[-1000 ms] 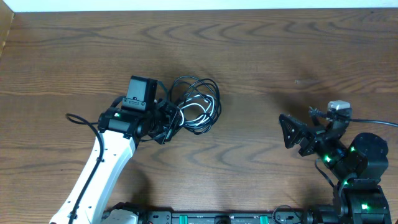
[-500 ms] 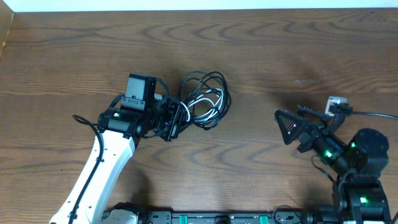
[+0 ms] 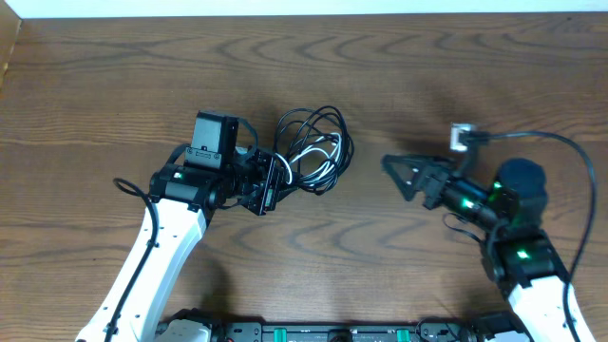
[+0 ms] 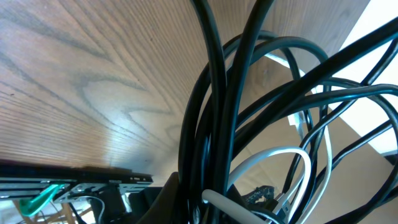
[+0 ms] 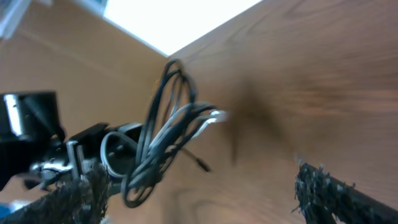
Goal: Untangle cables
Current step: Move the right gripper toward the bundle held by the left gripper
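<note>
A small looped bundle of cables hangs left of centre above the table, a thin black cable (image 3: 328,125) tangled with a shorter white cable (image 3: 319,152). My left gripper (image 3: 270,182) is shut on the bundle's left side. In the left wrist view the black cable (image 4: 214,93) and the white cable (image 4: 273,155) fill the right half of the frame and run down between the jaws of the left gripper (image 4: 205,210). My right gripper (image 3: 397,178) stands open to the right of the bundle, apart from it and pointing at it. In the right wrist view the bundle (image 5: 165,134) hangs ahead of the right gripper (image 5: 205,199), whose fingers (image 5: 336,193) are spread wide.
The brown wooden table (image 3: 427,76) ends at a pale strip along the far edge. A thick black cable (image 3: 562,150) arcs over my right arm. A metal rail (image 3: 323,332) runs along the near edge between the arm bases.
My right arm has swung left toward the bundle, gripper open. The left gripper has shifted the bundle slightly right and its loops have settled.
</note>
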Controlling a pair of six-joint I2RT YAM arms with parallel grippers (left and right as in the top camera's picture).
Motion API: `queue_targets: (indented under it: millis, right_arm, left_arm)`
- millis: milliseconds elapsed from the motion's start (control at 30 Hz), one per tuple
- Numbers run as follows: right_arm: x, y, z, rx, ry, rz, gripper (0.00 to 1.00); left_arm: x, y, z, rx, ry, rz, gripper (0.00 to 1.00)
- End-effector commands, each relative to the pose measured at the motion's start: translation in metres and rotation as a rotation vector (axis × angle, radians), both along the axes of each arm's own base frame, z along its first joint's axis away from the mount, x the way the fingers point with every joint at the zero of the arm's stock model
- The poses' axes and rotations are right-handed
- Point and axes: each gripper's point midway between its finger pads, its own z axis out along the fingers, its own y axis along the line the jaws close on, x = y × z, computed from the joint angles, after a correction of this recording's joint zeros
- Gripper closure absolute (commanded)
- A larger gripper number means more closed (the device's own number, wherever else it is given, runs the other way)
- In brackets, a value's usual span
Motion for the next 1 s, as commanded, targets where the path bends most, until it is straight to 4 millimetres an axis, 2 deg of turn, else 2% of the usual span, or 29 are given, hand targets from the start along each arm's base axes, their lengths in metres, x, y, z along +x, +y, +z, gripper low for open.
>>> queue_targets:
  millis: [0, 167, 367, 533, 800, 967]
  right_arm:
    - [-0.005, 0.028, 0.009, 0.071, 0.03, 0.091, 0.07]
    - [-0.008, 0.058, 0.015, 0.115, 0.006, 0.173, 0.09]
    - [-0.008, 0.07, 0.012, 0.148, 0.048, 0.19, 0.14]
    - [-0.018, 0.082, 0.015, 0.155, 0.044, 0.235, 0.17]
    - [-0.023, 0.086, 0.014, 0.152, 0.042, 0.252, 0.19]
    - [-0.021, 0.085, 0.009, 0.138, 0.055, 0.234, 0.26]
  left_arm:
    - [0.007, -0.001, 0.016, -0.024, -0.026, 0.02, 0.93]
    - [0.01, 0.003, 0.013, 0.006, -0.041, 0.03, 0.93]
    - [0.019, 0.003, 0.017, 0.032, -0.136, -0.002, 0.93]
    - [0.026, 0.009, 0.011, 0.103, -0.162, 0.027, 0.92]
    - [0.028, 0.003, 0.013, 0.111, -0.192, 0.016, 0.93]
    - [0.032, 0.001, 0.017, 0.102, -0.219, 0.015, 0.93]
